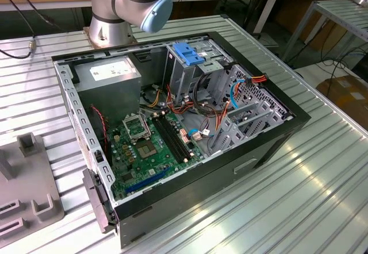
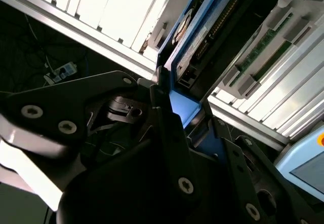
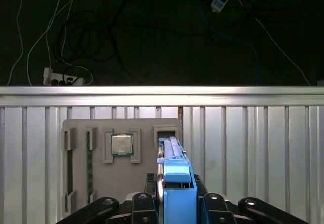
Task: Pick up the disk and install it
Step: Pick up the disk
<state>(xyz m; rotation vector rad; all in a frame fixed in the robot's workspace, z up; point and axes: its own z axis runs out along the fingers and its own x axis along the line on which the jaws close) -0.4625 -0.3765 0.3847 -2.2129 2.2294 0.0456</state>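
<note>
The disk (image 3: 175, 176) stands on edge, its blue rail toward the camera, held above the grey holder plate (image 3: 144, 171). In the first wrist view my gripper (image 3: 177, 199) is shut on it, one black finger (image 3: 158, 196) pressed to each side of the blue rail. The second wrist view shows the disk (image 2: 195, 44) from the side, with its label and connector edge, and my gripper (image 2: 181, 113) closed around its blue end. The disk has left the slot. The open computer case (image 1: 270, 145) lies on the slatted table in the exterior view.
The holder plate carries a processor chip (image 3: 121, 144) and a memory stick (image 3: 89, 158). Inside the case sit a grey power supply (image 1: 109, 73), a green motherboard (image 1: 146, 145), a metal drive cage with a blue latch (image 1: 190, 53) and loose cables (image 1: 198, 107). The arm's base (image 1: 129, 4) stands behind the case.
</note>
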